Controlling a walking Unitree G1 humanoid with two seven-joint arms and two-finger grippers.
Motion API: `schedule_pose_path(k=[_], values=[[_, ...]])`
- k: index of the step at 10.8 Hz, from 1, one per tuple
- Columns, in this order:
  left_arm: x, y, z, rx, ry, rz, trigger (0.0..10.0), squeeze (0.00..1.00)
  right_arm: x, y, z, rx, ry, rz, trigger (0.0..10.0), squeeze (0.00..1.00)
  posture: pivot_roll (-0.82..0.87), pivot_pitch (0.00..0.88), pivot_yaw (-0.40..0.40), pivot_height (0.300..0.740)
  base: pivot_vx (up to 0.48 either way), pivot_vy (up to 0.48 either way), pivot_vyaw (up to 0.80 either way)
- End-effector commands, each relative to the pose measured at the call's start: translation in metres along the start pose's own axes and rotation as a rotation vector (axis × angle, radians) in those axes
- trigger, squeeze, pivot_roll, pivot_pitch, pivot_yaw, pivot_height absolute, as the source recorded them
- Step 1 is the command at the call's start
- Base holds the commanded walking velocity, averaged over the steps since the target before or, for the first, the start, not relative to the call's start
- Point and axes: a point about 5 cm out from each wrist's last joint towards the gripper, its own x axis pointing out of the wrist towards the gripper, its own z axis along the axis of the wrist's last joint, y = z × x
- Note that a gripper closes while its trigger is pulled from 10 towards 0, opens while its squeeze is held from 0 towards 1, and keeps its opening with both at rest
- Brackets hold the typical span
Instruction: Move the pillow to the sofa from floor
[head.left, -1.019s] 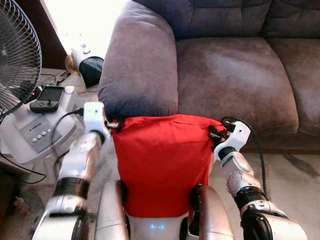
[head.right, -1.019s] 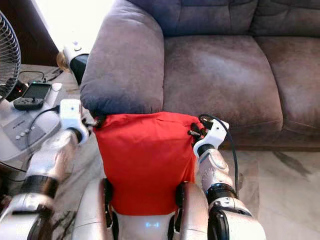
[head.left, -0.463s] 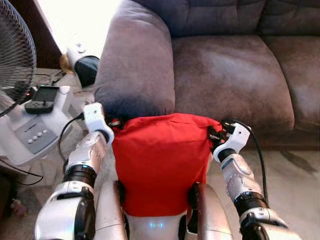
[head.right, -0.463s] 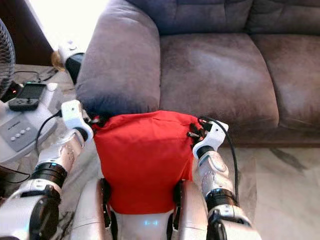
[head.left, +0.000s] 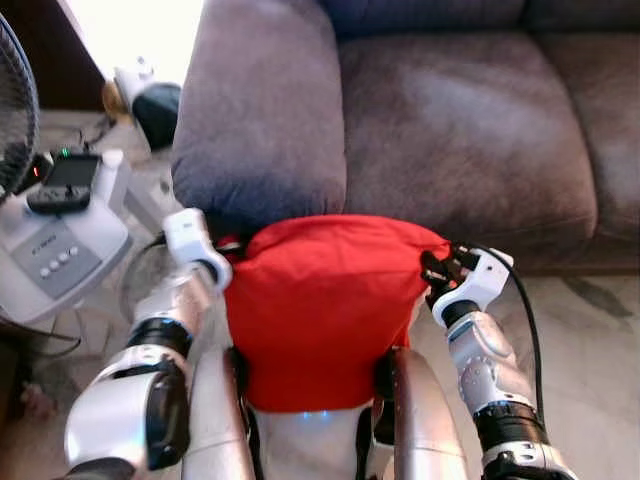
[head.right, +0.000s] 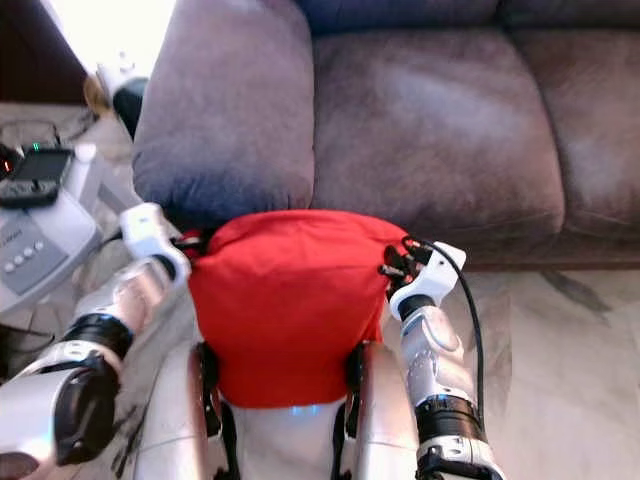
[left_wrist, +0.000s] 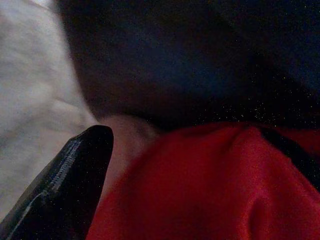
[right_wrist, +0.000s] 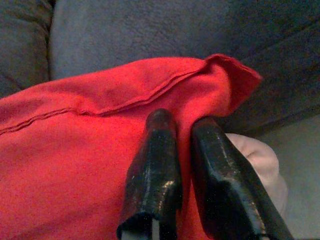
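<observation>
Right up close you've got one red pillow (head.left: 320, 300) held in front of the robot's legs, clear of the floor (head.left: 590, 330), its top edge just short of the sofa (head.left: 460, 120) front. Two claws on it: right claw (right_wrist: 187, 127) fingers nearly closed, pinching the pillow's corner fabric; left claw (head.left: 222, 245) at the opposite corner, one finger beside the cloth, grip state can't be told. Marble floor either side. Further out, the sofa's wide armrest (head.left: 260, 100), one fan base (head.left: 55, 250) at left with a handheld device (head.left: 62, 180) resting on it.
</observation>
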Motion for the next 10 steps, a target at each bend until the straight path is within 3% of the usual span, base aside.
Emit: schedule_pose_path(k=[1, 3, 4, 5, 10], values=[[0.001, -0.006, -0.024, 0.011, 0.106, -0.009, 10.0, 0.00, -0.006, -0.005, -0.003, 0.009, 0.018, -0.021, 10.0, 0.00, 0.01, 0.387, -0.033, 0.572, 0.000, 0.000, 0.00], [0.003, -0.014, -0.035, 0.002, 0.139, -0.028, 10.0, 0.00, -0.009, -0.006, -0.003, 0.001, 0.034, -0.024, 10.0, 0.00, 0.01, 0.390, -0.044, 0.572, 0.000, 0.000, 0.00], [0.002, -0.018, -0.043, 0.034, 0.170, -0.046, 1.1, 0.00, -0.010, -0.004, -0.004, 0.000, 0.043, -0.023, 10.0, 0.00, 0.00, 0.393, -0.050, 0.572, 0.000, 0.000, 0.00], [0.002, -0.017, -0.043, 0.034, 0.170, -0.048, 0.0, 0.00, -0.010, -0.003, -0.004, 0.000, 0.048, -0.023, 10.0, 0.00, 0.00, 0.393, -0.053, 0.572, 0.000, 0.000, 0.00], [-0.002, -0.005, -0.030, 0.051, 0.127, -0.053, 0.0, 0.00, -0.007, 0.001, -0.001, 0.003, 0.054, -0.016, 10.0, 0.00, 0.01, 0.381, -0.047, 0.572, 0.000, 0.000, 0.00]])
